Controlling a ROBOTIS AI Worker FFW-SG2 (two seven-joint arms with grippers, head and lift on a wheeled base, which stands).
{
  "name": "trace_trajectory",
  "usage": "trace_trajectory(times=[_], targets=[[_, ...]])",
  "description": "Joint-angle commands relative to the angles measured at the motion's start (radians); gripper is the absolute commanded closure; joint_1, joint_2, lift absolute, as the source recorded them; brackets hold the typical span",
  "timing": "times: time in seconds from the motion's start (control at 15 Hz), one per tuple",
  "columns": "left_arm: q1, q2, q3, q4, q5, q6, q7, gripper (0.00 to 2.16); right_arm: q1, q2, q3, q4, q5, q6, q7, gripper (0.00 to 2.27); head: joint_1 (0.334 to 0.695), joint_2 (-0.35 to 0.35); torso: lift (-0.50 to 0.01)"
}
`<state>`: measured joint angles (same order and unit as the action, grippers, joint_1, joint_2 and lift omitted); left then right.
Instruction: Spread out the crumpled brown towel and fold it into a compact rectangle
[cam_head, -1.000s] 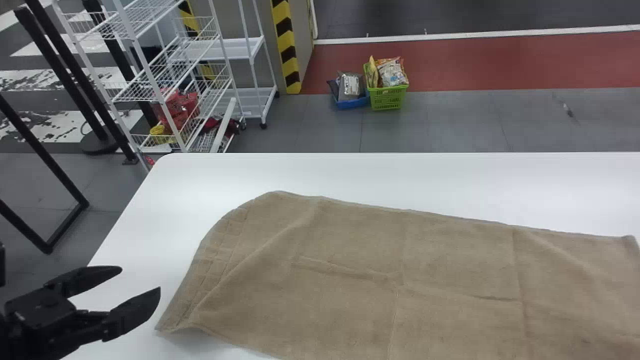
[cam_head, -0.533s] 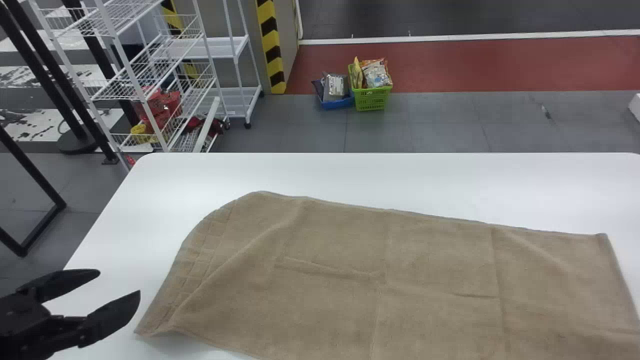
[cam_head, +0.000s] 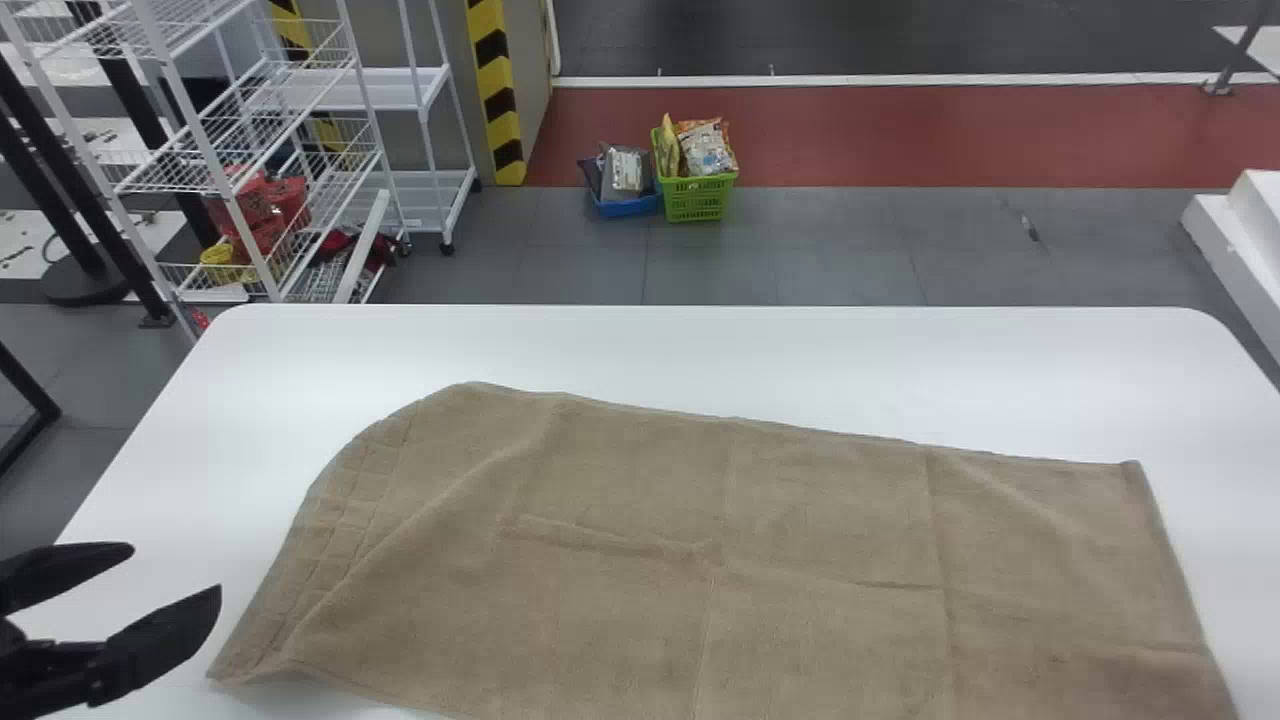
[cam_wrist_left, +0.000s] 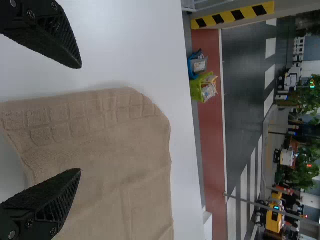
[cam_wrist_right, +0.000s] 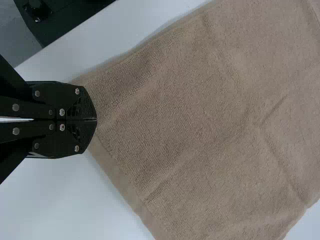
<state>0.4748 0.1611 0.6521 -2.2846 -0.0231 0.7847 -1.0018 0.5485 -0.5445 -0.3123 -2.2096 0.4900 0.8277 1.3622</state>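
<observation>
Soft, diffuse light leaves the white table (cam_head: 700, 350) bright in the head view; a faint shadow lies beneath the brown towel's (cam_head: 800, 500) corner at eight o'clock; the dark floor (cam_head: 900, 40) at one o'clock looks dim.

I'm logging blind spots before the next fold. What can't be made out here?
Right wrist view: the towel corner, covered by the right gripper; whether cloth is pinched is unclear.
Head view: most of the towel's near edge, cut off by the bottom edge.
Head view: what the packets hold, too small.
</observation>
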Motion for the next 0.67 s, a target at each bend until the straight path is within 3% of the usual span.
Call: trace_trajectory(times=[0.0, 0.6], targets=[[-0.002, 0.002, -0.006, 0.005, -0.005, 0.0, 0.0, 0.08, -0.007, 0.0, -0.001, 0.021, 0.019, -0.003, 0.005, 2.12, 0.695, 0.042, -0.127], [-0.01, 0.003, -0.009, 0.019, -0.008, -0.012, 0.002, 0.08, -0.022, 0.0, -0.033, 0.019, -0.013, -0.003, 0.005, 2.12, 0.695, 0.014, -0.127]])
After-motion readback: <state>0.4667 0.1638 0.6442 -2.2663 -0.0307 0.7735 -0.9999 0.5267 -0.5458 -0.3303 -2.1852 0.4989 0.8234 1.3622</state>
